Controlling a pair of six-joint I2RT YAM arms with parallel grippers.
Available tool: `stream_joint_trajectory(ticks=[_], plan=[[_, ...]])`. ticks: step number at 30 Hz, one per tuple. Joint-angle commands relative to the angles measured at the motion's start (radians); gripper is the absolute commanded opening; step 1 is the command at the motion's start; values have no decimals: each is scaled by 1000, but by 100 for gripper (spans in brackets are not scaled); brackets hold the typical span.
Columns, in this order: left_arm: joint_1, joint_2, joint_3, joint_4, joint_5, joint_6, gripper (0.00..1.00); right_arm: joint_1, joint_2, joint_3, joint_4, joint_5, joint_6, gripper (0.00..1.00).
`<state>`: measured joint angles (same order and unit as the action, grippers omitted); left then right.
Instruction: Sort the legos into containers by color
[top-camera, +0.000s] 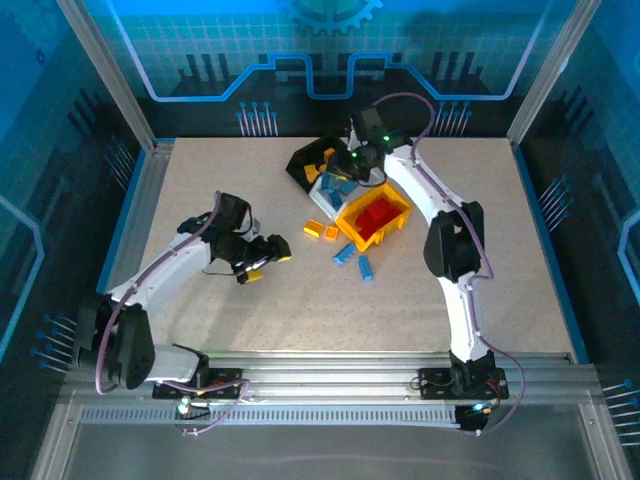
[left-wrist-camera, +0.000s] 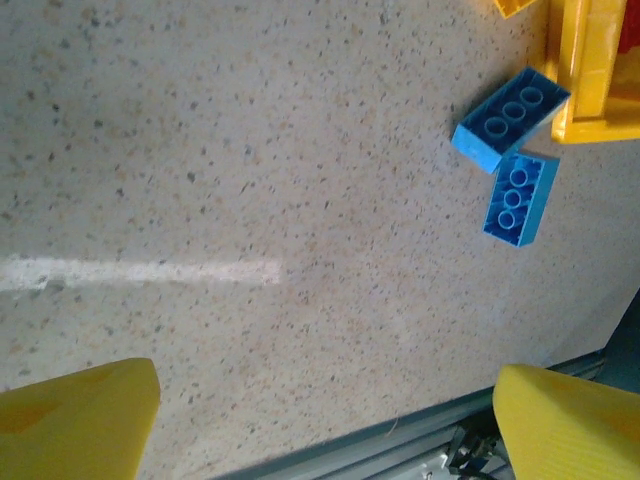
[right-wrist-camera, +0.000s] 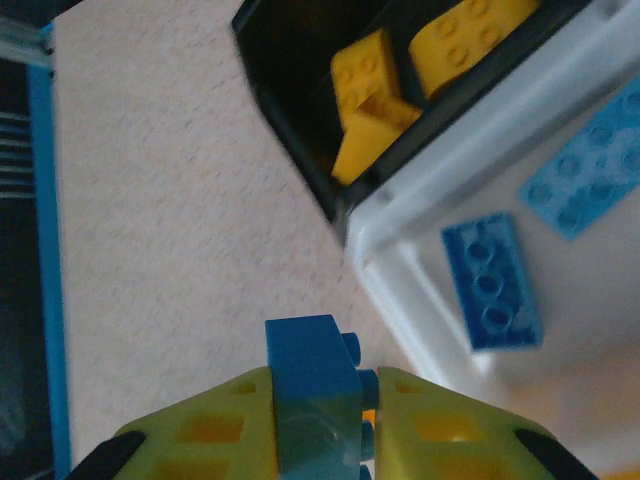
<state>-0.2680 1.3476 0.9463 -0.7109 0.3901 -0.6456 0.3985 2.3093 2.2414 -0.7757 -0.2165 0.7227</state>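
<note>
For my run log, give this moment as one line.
left fingers: open, empty | right fingers: shut on blue lego by white bin | loose blue pair by yellow bin

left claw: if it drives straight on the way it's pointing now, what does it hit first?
Most likely bare table. The open left claw points down at speckled surface with nothing between its fingers; the two blue legos and yellow bin sit off to one side. Depth unclear.
</note>
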Motion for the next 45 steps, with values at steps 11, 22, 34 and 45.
stream_joint_trajectory(ticks=[11, 22, 34, 45], plan=[[11, -84, -4, -124, -35, 67, 92, -58, 212, 279, -108, 78, 29, 43], [12, 13, 25, 48, 25, -41, 99, -6, -113, 91, -273, 97, -237, 61], [-6, 29, -10, 188, 28, -152, 99, 188, -674, -759, -300, 260, -327, 68], [-59, -43, -88, 205, -12, -204, 99, 238, -624, -960, -160, 355, -336, 66]])
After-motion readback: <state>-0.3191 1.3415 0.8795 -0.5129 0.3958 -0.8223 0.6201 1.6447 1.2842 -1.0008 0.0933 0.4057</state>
